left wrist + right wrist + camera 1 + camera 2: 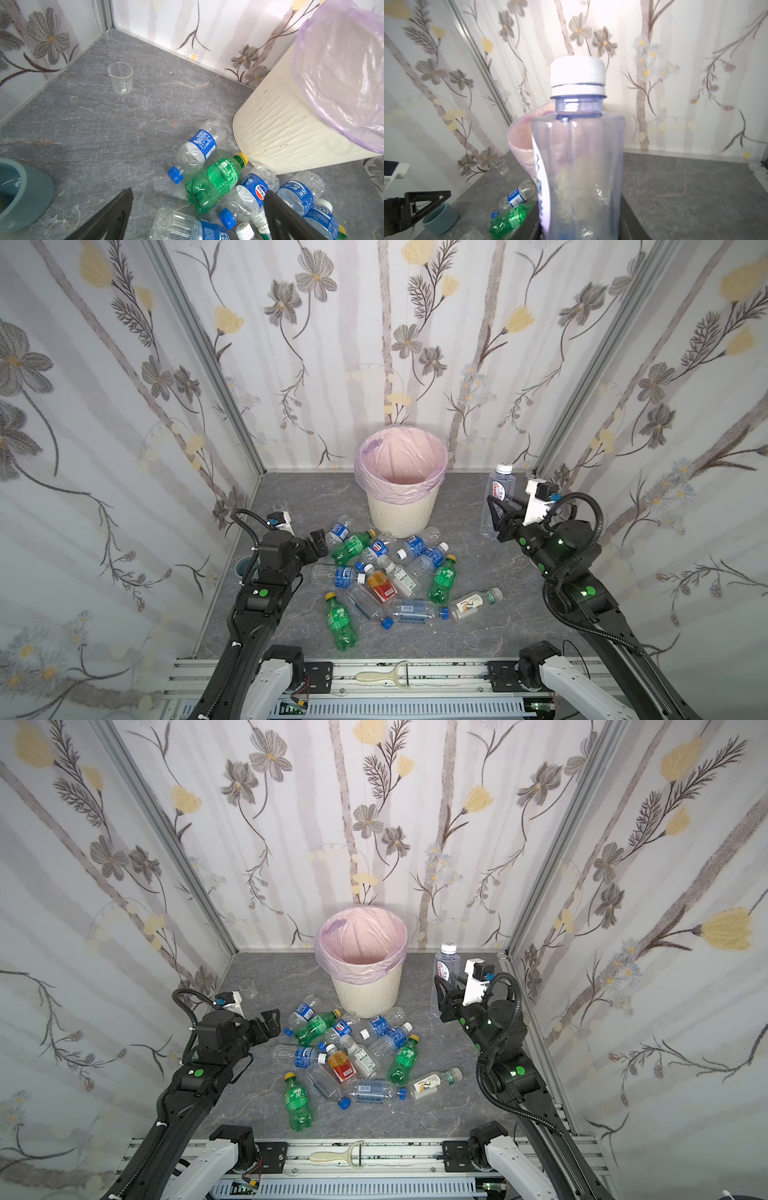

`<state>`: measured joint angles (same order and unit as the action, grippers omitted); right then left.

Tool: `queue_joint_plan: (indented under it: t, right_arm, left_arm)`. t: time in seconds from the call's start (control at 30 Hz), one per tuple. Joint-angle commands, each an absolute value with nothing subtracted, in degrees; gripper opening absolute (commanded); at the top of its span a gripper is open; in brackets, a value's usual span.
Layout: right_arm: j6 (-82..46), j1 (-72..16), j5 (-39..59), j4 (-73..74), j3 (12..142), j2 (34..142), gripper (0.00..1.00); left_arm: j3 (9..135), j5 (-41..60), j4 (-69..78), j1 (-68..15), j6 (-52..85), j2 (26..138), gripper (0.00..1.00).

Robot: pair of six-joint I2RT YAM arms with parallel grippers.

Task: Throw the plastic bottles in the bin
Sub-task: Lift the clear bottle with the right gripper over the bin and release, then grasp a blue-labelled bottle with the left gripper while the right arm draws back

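Both top views show a grey marbled tabletop (478, 635) enclosed on three sides by floral-patterned walls, with an aluminium rail along the near edge. The bin (401, 510), cream-white with a pink bag folded over its rim, stands upright near the back wall, about midway between the side walls; open tabletop lies to either side of it. The right gripper (500, 512) is closed on a tall clear bottle with a white cap (498, 497), held upright to the right of the bin and apart from it; in the right wrist view this bottle (579, 162) fills the centre, with the bin's pink rim showing behind it. This arm hides most of the surface towards the right wall. The remaining plastic bottles (390, 576), green, clear with blue labels and one orange-red, lie on their sides in a loose heap in front of the bin, the farthest ones touching or just beside its base. The left gripper (199, 209) hangs with jaws spread wide over the heap's left edge, holding nothing. Left of the heap a glass beaker (121, 78) stands near the far left corner and a grey-blue cup (22, 193) stands close to the left wall.
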<state>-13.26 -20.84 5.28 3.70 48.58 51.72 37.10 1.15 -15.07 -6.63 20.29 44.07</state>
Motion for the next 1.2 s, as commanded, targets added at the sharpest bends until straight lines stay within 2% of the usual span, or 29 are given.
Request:
queue_joint_plan:
  t: [0.0,0.17,0.3,0.37,0.43,0.53,0.6,0.9,1.1,1.17]
  right_arm:
    - [-11.25,-21.51,7.55,9.65,50.3,51.19,0.39]
    - [-11.43,-22.97,9.97,10.9,58.89,60.97,0.41]
    - [-12.38,-25.98,12.81,6.82,75.52,78.32,0.42]
    - [-13.81,-26.94,13.65,3.21,85.53,88.59,0.41]
    - [-15.55,-27.36,13.88,-2.56,97.33,99.69,0.64]
    - [-16.79,-27.26,12.87,-9.05,107.58,108.43,0.86]
    - [-17.05,-27.3,13.04,-9.67,107.45,108.76,0.91]
    - [-14.3,-26.91,9.87,-6.26,88.54,92.76,0.93]
    - [-13.35,-26.11,9.93,-4.77,75.68,82.27,0.94]
    - [-12.78,-25.77,10.15,-3.87,70.72,78.89,0.95]
  left_arm:
    - [38.42,2.51,-16.23,-6.42,18.44,43.8,1.0]
    - [39.68,6.75,-17.29,-6.46,16.39,45.19,1.0]
    - [40.4,18.44,-17.79,-6.42,10.31,46.3,1.0]
    - [40.97,19.43,-18.28,-6.48,8.56,46.72,1.0]
    - [42.15,18.47,-19.5,-6.44,6.99,47.25,1.0]
    - [44.78,16.35,-22.86,-6.42,4.84,48.49,1.0]
    - [46.16,15.27,-25.28,-6.42,3.69,48.95,1.0]
    - [47.84,12.78,-28.52,-7.18,-0.47,48.67,1.0]
    - [51.41,14.87,-34.57,-12.48,-8.52,53.28,1.0]
    - [52.44,12.56,-34.89,-14.84,-11.25,55.07,1.0]
